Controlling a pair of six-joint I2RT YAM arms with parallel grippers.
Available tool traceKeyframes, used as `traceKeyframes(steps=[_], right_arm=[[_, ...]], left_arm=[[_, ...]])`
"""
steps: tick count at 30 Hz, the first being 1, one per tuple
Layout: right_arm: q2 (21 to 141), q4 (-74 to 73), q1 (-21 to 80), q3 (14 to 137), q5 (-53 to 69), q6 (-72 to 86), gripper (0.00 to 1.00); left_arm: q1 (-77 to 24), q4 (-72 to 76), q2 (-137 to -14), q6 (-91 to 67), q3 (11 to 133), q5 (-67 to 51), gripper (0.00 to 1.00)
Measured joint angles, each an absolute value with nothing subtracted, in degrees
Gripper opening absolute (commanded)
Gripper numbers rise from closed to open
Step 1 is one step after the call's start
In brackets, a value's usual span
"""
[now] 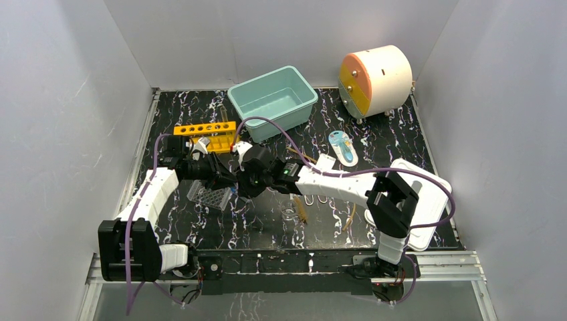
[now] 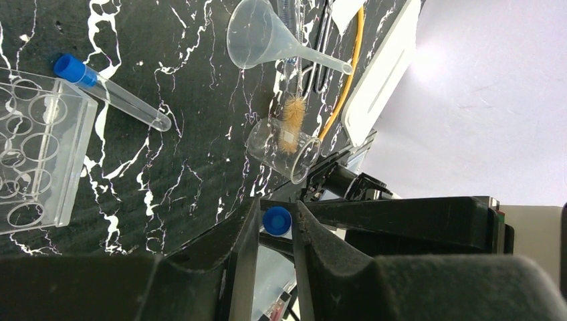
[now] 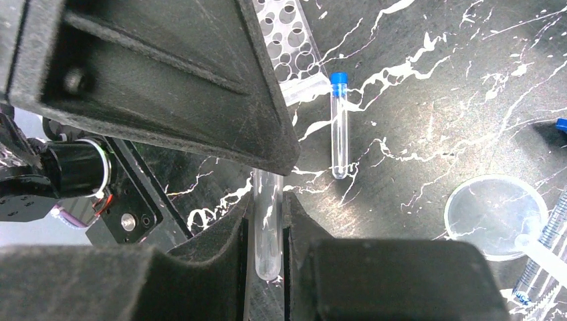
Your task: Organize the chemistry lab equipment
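Left claw (image 2: 276, 224) is still part open around the blue cap (image 2: 277, 219), and right claw (image 3: 267, 217) squeezes the clear tube (image 3: 268, 257) by its glass body: two claws at one tube, left of centre over the tabletop (image 1: 267, 227). The left arm rises from its base and bends inward, while the right arm stretches its forearm leftward to meet it. Just beside them sits a clear well rack (image 2: 37, 147), with a second capped tube (image 3: 339, 127) lying flat next to it. Behind is the yellow holed rack (image 1: 204, 128), then the teal bin (image 1: 273, 100) near the back wall, and a white tray (image 1: 428, 200) hugs the right edge. Bare surface lies toward the near edge.
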State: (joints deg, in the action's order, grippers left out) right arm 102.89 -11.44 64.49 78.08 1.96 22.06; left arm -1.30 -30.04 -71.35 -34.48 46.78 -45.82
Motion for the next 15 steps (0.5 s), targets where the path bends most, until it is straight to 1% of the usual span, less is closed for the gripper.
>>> traceKeyframes(steps=[2, 5, 7, 10, 11, 13, 15], right_arm=[[103.09, -11.53, 64.47, 78.08, 2.02, 22.06, 0.20], [103.53, -11.92, 64.27, 78.08, 2.07, 22.06, 0.20], [103.74, -12.10, 64.16, 78.08, 2.04, 22.09, 0.20], [103.98, -12.12, 64.10, 78.11, 2.04, 22.09, 0.20], [103.98, -12.10, 64.07, 78.11, 2.07, 22.09, 0.20], [103.98, -12.03, 64.01, 78.11, 2.22, 22.06, 0.20], [103.98, -11.94, 63.94, 78.11, 2.55, 22.04, 0.20]], left_arm=[[-1.28, -30.15, -71.35, -34.48, 46.89, -45.52, 0.23], [-1.28, -30.26, -71.35, -34.41, 47.09, -45.36, 0.30], [-1.28, -30.55, -71.35, -34.35, 47.40, -45.32, 0.31], [-1.28, -30.70, -71.18, -34.09, 47.75, -45.10, 0.24], [-1.28, -30.76, -71.13, -34.06, 47.75, -44.97, 0.23], [-1.28, -30.94, -71.13, -33.82, 47.75, -44.75, 0.25], [-1.28, -30.96, -71.13, -33.65, 47.75, -44.73, 0.29]])
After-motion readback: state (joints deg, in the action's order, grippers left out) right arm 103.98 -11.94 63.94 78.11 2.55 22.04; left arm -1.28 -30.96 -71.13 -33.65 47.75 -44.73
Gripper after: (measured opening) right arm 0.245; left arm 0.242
